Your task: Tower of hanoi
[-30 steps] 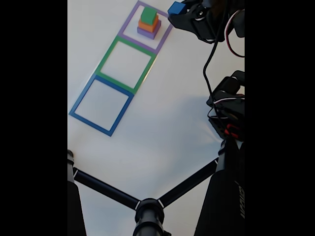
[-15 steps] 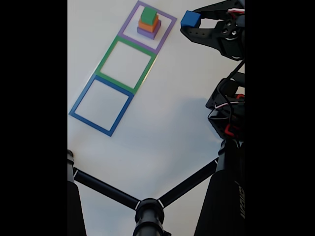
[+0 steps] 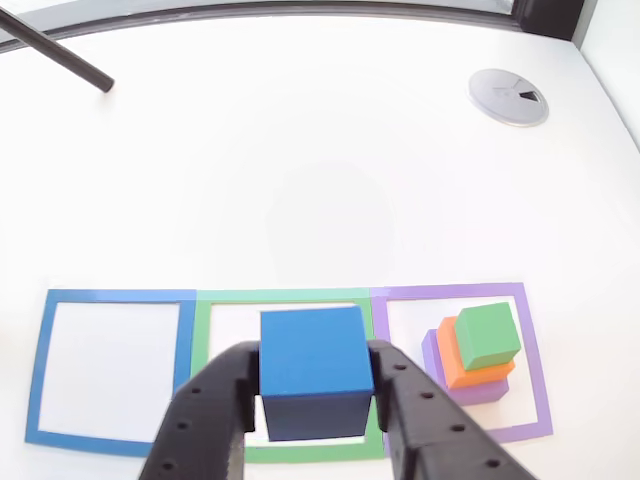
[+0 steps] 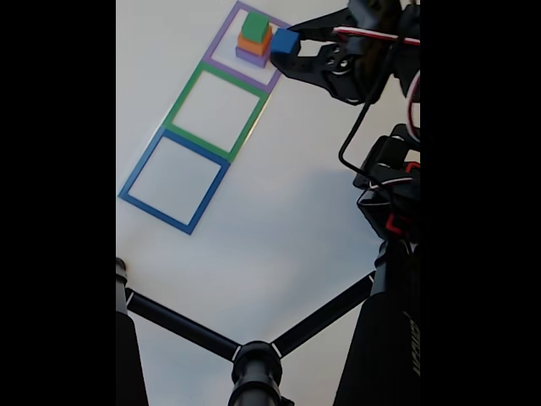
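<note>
Blue cube (image 3: 315, 370) clamped between the 2 fingers (image 3: 215, 410) of the gripper (image 3: 315, 400), lifted clear of the table (image 3: 300, 150). In the other view it hangs right beside the stack (image 3: 475, 355) (green on orange on purple) in the purple frame (image 3: 535, 370). Likely the smallest piece, carried off so the stack can be rebuilt. Blue frame (image 3: 40, 365) beyond green, vacant.
</note>
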### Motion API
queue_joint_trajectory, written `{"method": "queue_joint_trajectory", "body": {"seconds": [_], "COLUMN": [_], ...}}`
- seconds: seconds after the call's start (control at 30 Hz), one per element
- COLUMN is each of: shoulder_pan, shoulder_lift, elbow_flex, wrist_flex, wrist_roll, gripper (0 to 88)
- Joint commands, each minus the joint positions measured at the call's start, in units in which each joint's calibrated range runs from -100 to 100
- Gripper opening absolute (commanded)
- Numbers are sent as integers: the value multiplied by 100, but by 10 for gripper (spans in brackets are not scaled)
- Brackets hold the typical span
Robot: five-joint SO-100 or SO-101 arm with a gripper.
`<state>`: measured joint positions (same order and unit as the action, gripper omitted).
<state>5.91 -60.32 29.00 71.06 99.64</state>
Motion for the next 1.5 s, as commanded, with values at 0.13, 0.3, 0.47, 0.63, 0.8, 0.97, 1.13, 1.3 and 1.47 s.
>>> {"method": "queue_joint_trajectory", "body": {"seconds": [0.13, 0.3, 0.47, 0.63, 0.8, 0.97, 1.13, 1.3, 1.47], "shoulder_pan": [195, 13, -35, -35, -131, -150, -140, -150, -160], "shoulder_lift": [110, 610, 1450, 2588, 3921, 5293, 6537, 7506, 8208], "elbow_flex": [3455, 4782, 5619, 6028, 6210, 6146, 5982, 5600, 5182], "wrist_flex": [-4159, -6256, -8037, -9616, -11203, -12531, -13616, -14264, -14563], "wrist_roll": [36, 36, 36, 36, 36, 36, 36, 36, 36], "gripper": [2, 2, 2, 2, 2, 2, 2, 2, 2]}}
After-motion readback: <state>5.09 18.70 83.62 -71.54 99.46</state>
